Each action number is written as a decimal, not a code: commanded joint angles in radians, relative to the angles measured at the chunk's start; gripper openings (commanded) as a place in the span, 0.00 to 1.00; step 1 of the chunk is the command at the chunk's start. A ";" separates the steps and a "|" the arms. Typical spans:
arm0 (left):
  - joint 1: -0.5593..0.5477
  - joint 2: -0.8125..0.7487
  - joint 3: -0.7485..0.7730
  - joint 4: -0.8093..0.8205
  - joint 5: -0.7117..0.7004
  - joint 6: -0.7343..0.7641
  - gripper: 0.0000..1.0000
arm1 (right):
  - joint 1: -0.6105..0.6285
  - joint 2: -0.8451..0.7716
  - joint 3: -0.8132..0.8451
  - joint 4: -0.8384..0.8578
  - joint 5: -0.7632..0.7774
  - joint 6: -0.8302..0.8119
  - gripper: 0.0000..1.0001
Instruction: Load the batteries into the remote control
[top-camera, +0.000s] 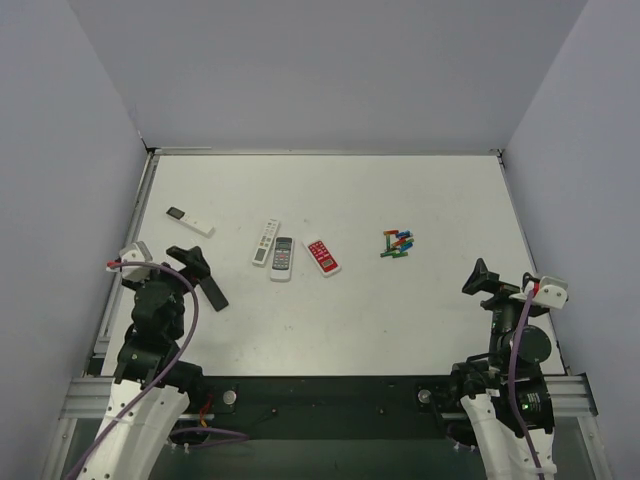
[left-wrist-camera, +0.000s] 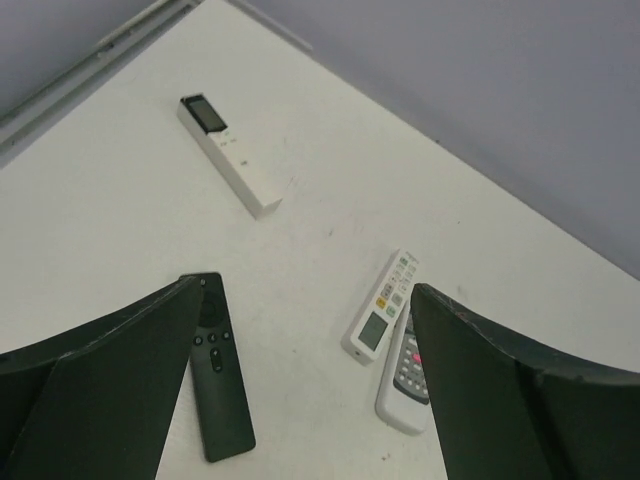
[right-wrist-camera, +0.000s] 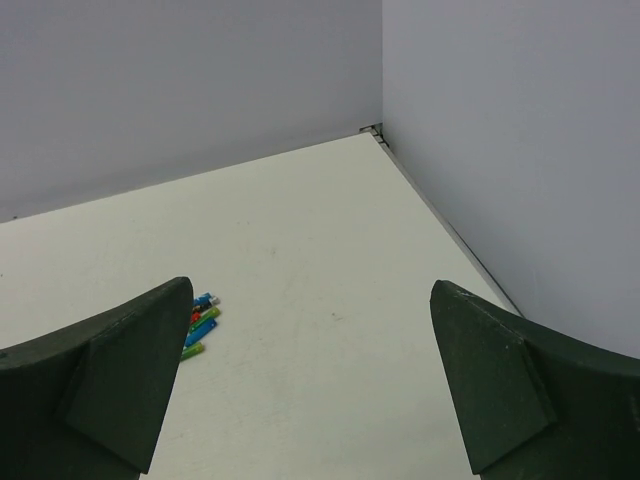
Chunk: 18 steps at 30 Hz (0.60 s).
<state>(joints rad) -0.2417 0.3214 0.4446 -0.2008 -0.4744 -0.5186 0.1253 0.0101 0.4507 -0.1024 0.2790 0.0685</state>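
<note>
- The long, slim white plastic remote control with a small greyish screen lies buttons-up, left of the middle of the white tabletop. Its long axis runs roughly away from the arm bases, the far end tipped slightly rightward and the screen end nearer the arms.
- The left fingers are spread wide and hold nothing. The remote control lies ahead of them and to their right, nearer this arm than the other.
- A shorter grey-faced remote sits just beside it on the right, apparently touching at its far end in the left wrist view. A small red remote lies just beyond that. The right flank is therefore crowded, while the left flank is open tabletop.
- A slim black remote lies beneath the left fingers, partly hidden by one. A slim white stick with a black end lies further left.
- The batteries, a small heap of tiny green, red and blue cylinders, lie right of the middle, well apart from the remote control.
- The right fingers are also wide apart and empty. The batteries sit ahead and to their left, so this arm is the nearer one.
- With the buttons facing up, the battery compartment is probably underneath, so the remote control likely needs turning over first.
- Open tabletop lies between the red remote and the batteries, and from the batteries to the right wall.
</note>
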 joint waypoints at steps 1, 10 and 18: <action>-0.011 0.093 0.068 -0.195 -0.032 -0.185 0.96 | 0.010 -0.104 0.019 0.020 0.069 0.048 1.00; -0.005 0.464 0.222 -0.416 0.052 -0.233 0.97 | 0.042 -0.094 0.023 0.010 0.057 0.062 1.00; 0.122 0.855 0.391 -0.589 0.109 -0.245 0.97 | 0.071 -0.117 0.017 0.009 0.042 0.047 1.00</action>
<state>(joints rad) -0.1787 1.0695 0.7738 -0.6849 -0.4084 -0.7479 0.1833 0.0097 0.4507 -0.1253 0.3214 0.1154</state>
